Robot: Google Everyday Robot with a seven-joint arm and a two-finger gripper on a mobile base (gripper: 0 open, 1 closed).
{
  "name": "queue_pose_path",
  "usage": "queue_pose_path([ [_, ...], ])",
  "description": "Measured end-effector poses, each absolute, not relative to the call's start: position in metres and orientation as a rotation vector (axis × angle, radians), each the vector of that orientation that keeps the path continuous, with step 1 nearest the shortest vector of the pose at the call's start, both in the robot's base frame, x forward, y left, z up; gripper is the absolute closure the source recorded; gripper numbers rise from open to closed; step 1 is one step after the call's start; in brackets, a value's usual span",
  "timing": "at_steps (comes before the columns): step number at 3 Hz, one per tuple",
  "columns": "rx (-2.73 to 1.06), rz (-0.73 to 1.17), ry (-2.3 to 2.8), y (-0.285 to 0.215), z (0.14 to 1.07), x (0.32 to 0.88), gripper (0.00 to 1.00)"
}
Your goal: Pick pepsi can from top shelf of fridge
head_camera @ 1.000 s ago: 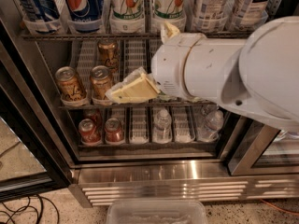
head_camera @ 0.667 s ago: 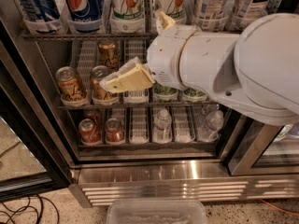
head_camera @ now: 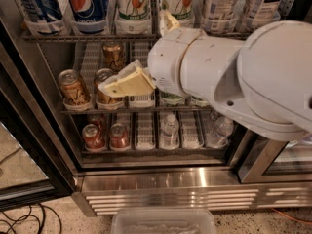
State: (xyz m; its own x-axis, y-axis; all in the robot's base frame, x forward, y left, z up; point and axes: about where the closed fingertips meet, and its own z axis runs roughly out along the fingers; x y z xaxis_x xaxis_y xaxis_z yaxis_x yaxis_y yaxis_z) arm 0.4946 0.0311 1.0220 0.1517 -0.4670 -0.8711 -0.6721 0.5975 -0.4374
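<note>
The pepsi can [head_camera: 87, 6], deep blue with the round logo, stands in a clear cup on the top shelf [head_camera: 58, 36] of the fridge [head_camera: 195, 179], second from the left. Another blue can [head_camera: 36, 4] stands to its left. My gripper [head_camera: 127, 82], cream-coloured, sits at the end of the big white arm [head_camera: 234, 77]. It is in front of the middle rack, below and to the right of the pepsi can and apart from it. The arm hides the right part of the middle rack.
White-and-green 7up cans [head_camera: 134, 6] and pale labelled cans [head_camera: 219, 4] share the top shelf. Gold-brown cans [head_camera: 73, 87] stand on the middle rack, with red cans [head_camera: 92, 135] and water bottles [head_camera: 169, 130] below. The dark door frame [head_camera: 29, 145] is at left. A clear bin [head_camera: 163, 222] lies on the floor.
The arm and gripper have moved left and slightly up, towards the left side of the racks. The cans have not moved.
</note>
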Motion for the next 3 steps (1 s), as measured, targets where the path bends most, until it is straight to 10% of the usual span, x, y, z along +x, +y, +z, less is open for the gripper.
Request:
queue_pose_path([
  [3,-0.818,0.479,1.504,0.105,1.003,0.479,0.00],
])
